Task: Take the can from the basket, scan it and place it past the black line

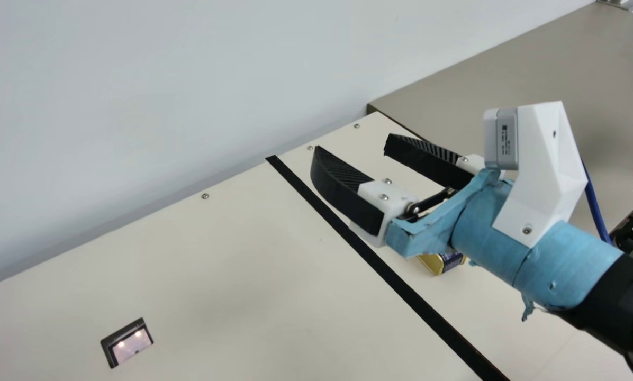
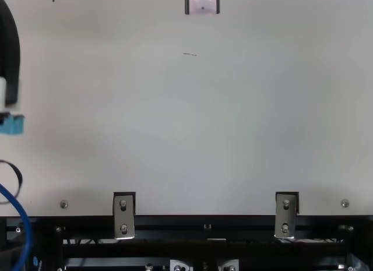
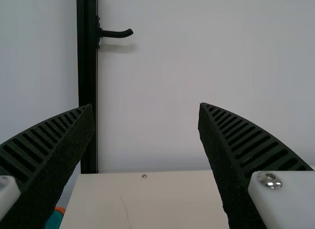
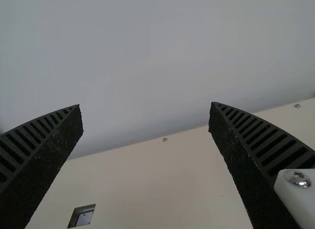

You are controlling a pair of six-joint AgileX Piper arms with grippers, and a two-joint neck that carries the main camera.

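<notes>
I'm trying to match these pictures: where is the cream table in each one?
Main view: the table, lower part, below the wall.
Top view: upper and middle part, above the dark rail.
Left wrist view: bottom, below the wall.
Right wrist view: lower half, below the wall.
Shared landmark: screws in its surface.

Gold-blue can [image 1: 443, 263] — past black line [image 1: 410, 296] — partly hidden

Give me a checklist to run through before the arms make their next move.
1. Right black ribbed gripper open and empty: ok.
2. Left black ribbed gripper open and empty: ok.
3. Gold and dark-blue can past the straight black line, opposite the scanner's side: ok.
4. Small rectangular lit scanner window uncovered: ok.
5. Right arm clear of the can: cannot tell; in the main view it partly hides the can.
6. Scan registered: cannot tell.
</notes>
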